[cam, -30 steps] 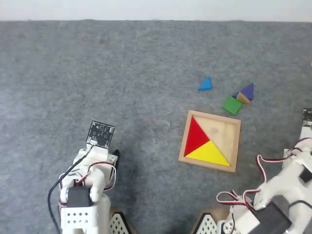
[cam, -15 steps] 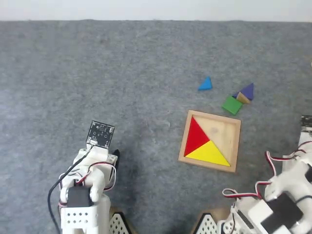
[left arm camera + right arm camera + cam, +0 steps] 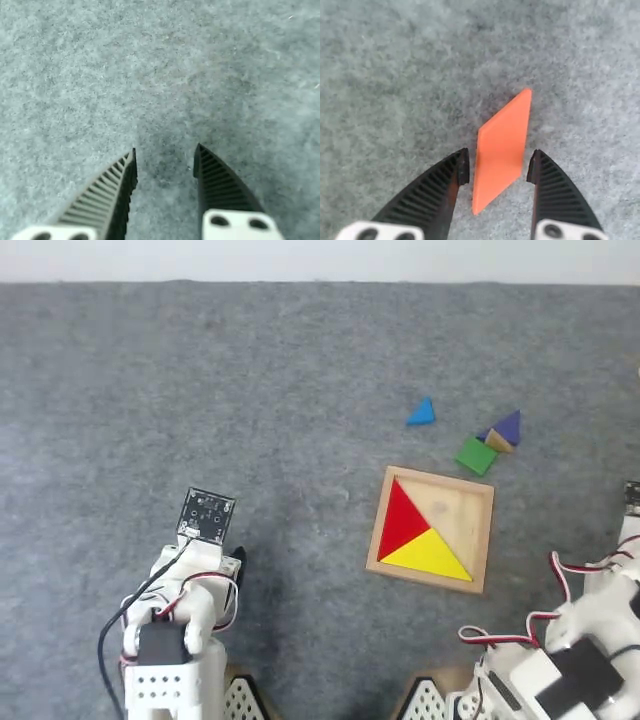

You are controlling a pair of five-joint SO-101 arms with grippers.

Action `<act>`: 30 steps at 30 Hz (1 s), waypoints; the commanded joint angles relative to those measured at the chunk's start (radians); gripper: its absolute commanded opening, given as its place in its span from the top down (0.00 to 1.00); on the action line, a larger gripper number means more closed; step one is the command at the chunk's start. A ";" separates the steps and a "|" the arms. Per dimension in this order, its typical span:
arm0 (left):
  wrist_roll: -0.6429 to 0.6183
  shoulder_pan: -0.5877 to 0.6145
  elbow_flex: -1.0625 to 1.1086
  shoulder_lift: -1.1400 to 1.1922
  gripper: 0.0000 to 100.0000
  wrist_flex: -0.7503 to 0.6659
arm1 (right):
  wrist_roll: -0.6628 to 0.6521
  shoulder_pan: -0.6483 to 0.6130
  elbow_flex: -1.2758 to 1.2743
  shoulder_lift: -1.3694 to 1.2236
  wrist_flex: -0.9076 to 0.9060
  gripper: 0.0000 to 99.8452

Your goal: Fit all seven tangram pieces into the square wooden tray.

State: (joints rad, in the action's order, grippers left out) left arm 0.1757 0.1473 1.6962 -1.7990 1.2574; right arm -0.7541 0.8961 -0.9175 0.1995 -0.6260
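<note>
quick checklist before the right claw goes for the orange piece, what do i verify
1. Right claw open: ok, its fingers stand apart.
2. Orange parallelogram between the fingers: ok, it lies flat on the felt, with a finger on either side.
3. Fingers low enough to catch its edges: cannot tell, the height above the felt does not show.
4. Room in the tray: ok, bare wood shows beside the red triangle and the yellow triangle.
5. Left claw out of the way: ok, it is open over bare felt, far from the tray.
</note>
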 commanded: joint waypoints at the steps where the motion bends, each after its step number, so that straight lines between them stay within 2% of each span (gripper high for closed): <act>1: -0.009 0.005 -0.013 -0.020 0.82 0.006 | -0.012 0.010 0.054 0.008 0.018 0.79; 14: -0.009 0.005 -0.013 -0.020 0.82 0.006 | -0.018 0.008 0.052 -0.005 0.051 0.79; 27: -0.009 0.005 -0.013 -0.020 0.82 0.006 | -0.052 0.008 0.071 -0.151 0.062 0.79; 30: -0.009 0.005 -0.013 -0.020 0.82 0.006 | -0.054 0.007 0.071 -0.148 0.062 0.87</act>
State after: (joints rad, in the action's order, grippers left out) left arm 0.1757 0.1473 1.6962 -1.7990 1.2574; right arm -0.7956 0.8915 -0.8761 0.0736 -0.5815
